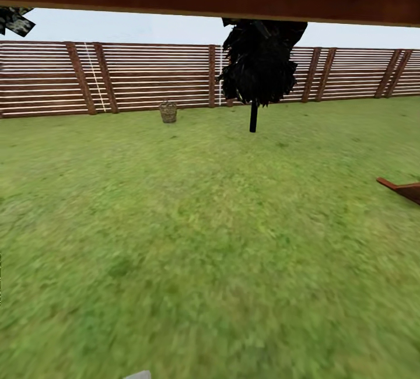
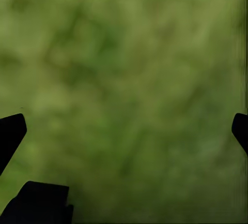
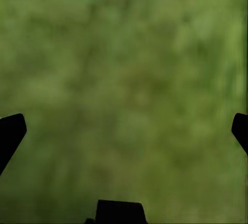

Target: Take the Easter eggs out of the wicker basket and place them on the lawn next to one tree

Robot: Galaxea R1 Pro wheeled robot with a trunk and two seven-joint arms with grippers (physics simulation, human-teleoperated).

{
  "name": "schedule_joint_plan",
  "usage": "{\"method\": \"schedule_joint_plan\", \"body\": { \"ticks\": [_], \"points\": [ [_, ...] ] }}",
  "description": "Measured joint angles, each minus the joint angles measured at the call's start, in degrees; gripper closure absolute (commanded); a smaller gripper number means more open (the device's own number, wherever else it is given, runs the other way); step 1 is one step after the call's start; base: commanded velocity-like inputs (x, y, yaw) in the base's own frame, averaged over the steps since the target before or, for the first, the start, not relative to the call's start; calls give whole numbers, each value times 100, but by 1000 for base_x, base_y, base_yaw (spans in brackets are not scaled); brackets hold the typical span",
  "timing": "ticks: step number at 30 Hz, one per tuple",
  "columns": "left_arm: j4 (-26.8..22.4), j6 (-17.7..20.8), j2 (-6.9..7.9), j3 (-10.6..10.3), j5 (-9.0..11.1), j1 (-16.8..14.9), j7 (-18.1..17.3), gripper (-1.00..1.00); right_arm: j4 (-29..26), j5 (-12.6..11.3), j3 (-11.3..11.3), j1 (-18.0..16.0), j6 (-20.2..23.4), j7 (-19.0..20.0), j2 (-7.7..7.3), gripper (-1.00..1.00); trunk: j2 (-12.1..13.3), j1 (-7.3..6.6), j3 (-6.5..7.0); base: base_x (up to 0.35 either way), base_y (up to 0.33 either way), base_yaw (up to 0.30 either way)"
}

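A: What's nearest?
B: Blurred lawn (image 1: 210, 262) under both arms. The left claw (image 2: 124, 125) is spread wide with nothing between its tips; the right claw (image 3: 124, 125) is the same.
A: And farther off?
B: The wicker basket (image 1: 168, 112) stands far off by the slatted fence (image 1: 134, 76), a thin black-trunked tree (image 1: 254, 76) to its right. Eggs can't be made out. I judge nothing's started: all three remain to fetch.

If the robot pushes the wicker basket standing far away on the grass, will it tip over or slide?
The wicker basket looks small and woven, so it is probably light and easy to shove. It stands upright, about as tall as wide, so a high push may tip it. The lawn is flat grass, which would likely drag at its base rather than let it slide.
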Motion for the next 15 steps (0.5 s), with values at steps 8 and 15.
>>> {"method": "schedule_joint_plan", "body": {
  "ticks": [8, 15],
  "points": [
    [0, 0, -1, 0, 0, 0, 0, -100, 9, 0, 0, 0, -1, -4, -4, -100, 0, 0, -20, 309, -168, 269],
    [1, 0, -4, 0, 0, 0, 0, -100, 9, 0, 0, 0, -1, -5, -4, -100, 0, 0, -39, 309, -168, 277]
  ]
}}
